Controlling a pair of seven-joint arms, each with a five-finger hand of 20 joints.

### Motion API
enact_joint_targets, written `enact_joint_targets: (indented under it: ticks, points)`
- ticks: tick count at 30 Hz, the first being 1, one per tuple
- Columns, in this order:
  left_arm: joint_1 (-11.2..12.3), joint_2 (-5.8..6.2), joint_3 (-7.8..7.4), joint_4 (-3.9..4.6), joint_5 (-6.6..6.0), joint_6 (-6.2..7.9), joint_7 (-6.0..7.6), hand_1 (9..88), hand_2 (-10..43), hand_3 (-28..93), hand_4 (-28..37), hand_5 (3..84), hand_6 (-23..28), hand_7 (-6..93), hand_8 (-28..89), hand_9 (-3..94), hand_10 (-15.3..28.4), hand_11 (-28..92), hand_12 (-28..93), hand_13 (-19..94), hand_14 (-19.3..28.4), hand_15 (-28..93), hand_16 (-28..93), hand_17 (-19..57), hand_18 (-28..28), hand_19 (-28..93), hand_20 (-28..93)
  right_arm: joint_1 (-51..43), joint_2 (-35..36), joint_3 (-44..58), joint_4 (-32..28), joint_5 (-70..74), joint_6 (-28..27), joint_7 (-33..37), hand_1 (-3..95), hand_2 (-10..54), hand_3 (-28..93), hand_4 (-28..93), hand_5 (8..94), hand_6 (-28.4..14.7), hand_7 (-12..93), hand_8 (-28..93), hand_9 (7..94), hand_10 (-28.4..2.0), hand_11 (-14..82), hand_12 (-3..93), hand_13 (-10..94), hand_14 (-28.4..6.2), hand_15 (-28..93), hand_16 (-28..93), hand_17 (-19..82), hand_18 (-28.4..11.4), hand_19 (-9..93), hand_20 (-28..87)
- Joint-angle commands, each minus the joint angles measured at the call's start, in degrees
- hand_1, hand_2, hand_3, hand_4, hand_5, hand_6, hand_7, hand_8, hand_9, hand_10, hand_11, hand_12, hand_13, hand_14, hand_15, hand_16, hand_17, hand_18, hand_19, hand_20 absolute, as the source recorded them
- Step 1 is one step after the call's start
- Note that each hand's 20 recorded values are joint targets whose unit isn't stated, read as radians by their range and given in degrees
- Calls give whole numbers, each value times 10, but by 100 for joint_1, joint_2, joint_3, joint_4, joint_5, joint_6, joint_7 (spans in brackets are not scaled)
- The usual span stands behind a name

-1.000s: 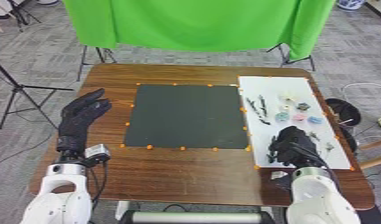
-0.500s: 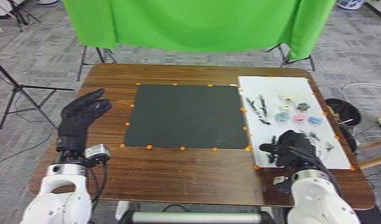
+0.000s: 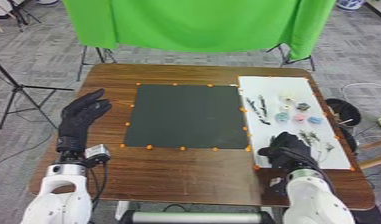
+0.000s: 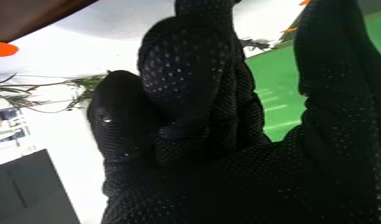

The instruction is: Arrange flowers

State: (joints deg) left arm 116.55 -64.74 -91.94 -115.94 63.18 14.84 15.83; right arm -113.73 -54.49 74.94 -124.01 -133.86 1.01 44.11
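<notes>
You're poising your right hand (image 3: 289, 148) over the white board (image 3: 268, 86), fingers together and thumb apart, probably leaving room to pinch a sprig, while leafy sprigs (image 3: 312, 137) are lying just beside your fingers and blossoms (image 3: 299, 117) beyond them.

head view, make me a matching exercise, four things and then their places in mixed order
Things:
1. pink flower
2. left hand
3. dark square sheet
4. green cloth

Places:
a. hanging beyond the far edge of the table
b. flat on the table, beside the white sheet
c. between two blue flowers
d. over the table's left side

Right pairs: 1-c, 2-d, 3-b, 4-a
</notes>
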Motion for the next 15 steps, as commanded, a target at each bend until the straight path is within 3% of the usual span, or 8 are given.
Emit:
enact_joint_targets:
  ticks: [1, 3, 6, 15]
  points:
    - [39, -56, 2, -14, -42, -26, -15, 365, -83, 641, -187, 495, 27, 169, -77, 510, 132, 234, 115, 439, 175, 260, -44, 145, 168, 307, 190, -115, -128, -28, 106, 390, -632, 330, 506, -95, 570, 47, 641, -68, 335, 209, 870, -131, 196, 384, 937, -28, 474, 322, 735, -23, 846, 408]
    - [58, -51, -4, -26, -40, -28, -7, 365, -84, 643, -186, 495, 26, 169, -77, 510, 132, 234, 114, 439, 174, 260, -43, 145, 169, 308, 190, -145, -156, -11, 105, 496, -648, 361, 576, -95, 543, 55, 628, -65, 350, 212, 885, -119, 137, 443, 937, -22, 462, 327, 736, -14, 820, 422]
    - [65, -52, -17, -34, -43, -25, -14, 364, -84, 643, -186, 494, 26, 170, -78, 509, 132, 234, 114, 439, 174, 260, -43, 145, 168, 308, 190, -94, -203, 4, 116, 733, -702, 442, 599, -95, 547, 58, 626, -62, 357, 211, 884, -114, 140, 455, 937, -20, 455, 329, 737, -11, 809, 428]
    - [66, -68, -16, -32, -45, -43, -12, 366, -83, 640, -188, 492, 28, 168, -77, 505, 132, 234, 114, 438, 175, 260, -42, 146, 168, 305, 188, -194, -161, 34, 189, 685, -376, 334, 583, -95, 631, 123, 647, -58, 389, 197, 889, -109, 160, 489, 937, -19, 460, 325, 748, -11, 778, 465]
